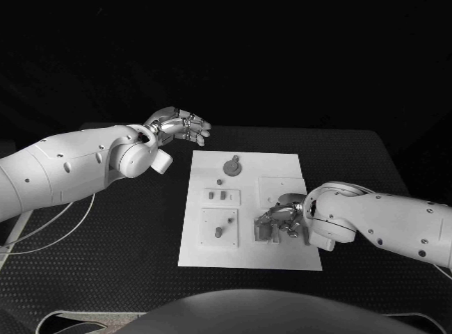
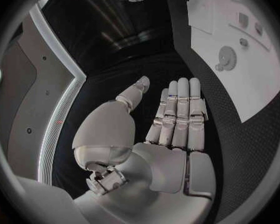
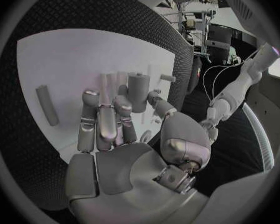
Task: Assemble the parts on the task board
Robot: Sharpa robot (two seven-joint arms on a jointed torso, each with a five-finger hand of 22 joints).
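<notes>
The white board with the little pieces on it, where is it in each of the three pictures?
Head view: the task board lies in the middle of the black table, with the right hand over its near right part.
Left wrist view: it is the pale slab beyond the left hand.
Right wrist view: it is the pale surface under the right hand's fingers.
Shared landmark: the board's pale edge against the dark table.

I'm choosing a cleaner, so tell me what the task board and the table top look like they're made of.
The task board looks like smooth, matte white plastic or painted sheet: flat, even, with crisp edges and no glare. The table seems covered in a black textured mat, perhaps rubber or woven fabric, going by the fine dotted grain across it. Neither material can be confirmed from looks alone.
</notes>
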